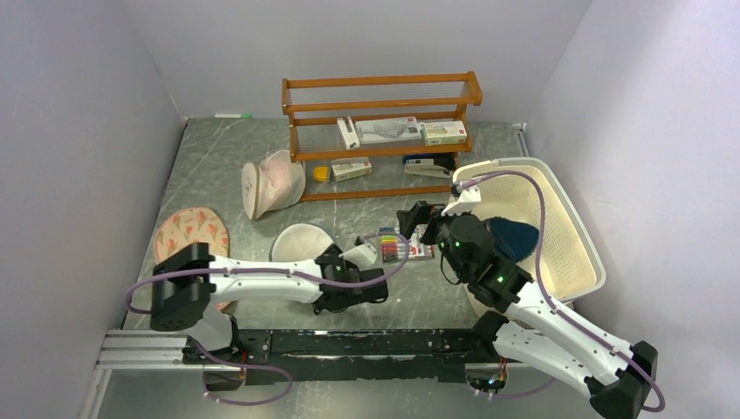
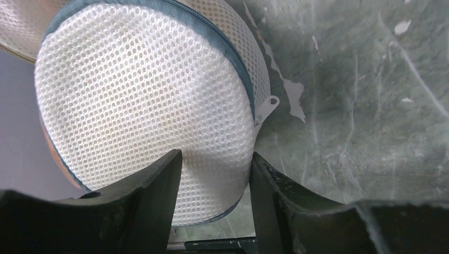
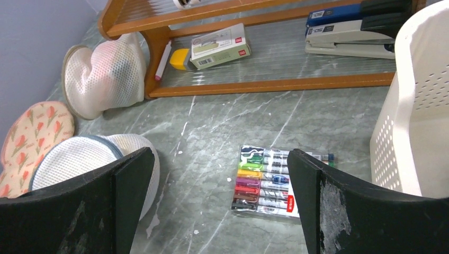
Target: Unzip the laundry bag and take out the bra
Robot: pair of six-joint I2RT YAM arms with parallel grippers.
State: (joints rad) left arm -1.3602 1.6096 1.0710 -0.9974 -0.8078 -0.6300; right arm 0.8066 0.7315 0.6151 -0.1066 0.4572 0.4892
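Lying honeycomb face up, laundry bag [image 1: 301,242] pinched in left jaws.

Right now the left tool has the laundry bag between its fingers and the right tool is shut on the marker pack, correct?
No: the right wrist view shows the right tool open, clear of the marker pack. The left tool does have the laundry bag between its fingers.

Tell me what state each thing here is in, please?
laundry bag: zip closed where it shows
left gripper: jaws shut on the bag's edge
right gripper: jaws open, holding nothing
basket: upright, dark teal cloth inside
marker pack: flat on the table
pinkish pouch: beside the shelf
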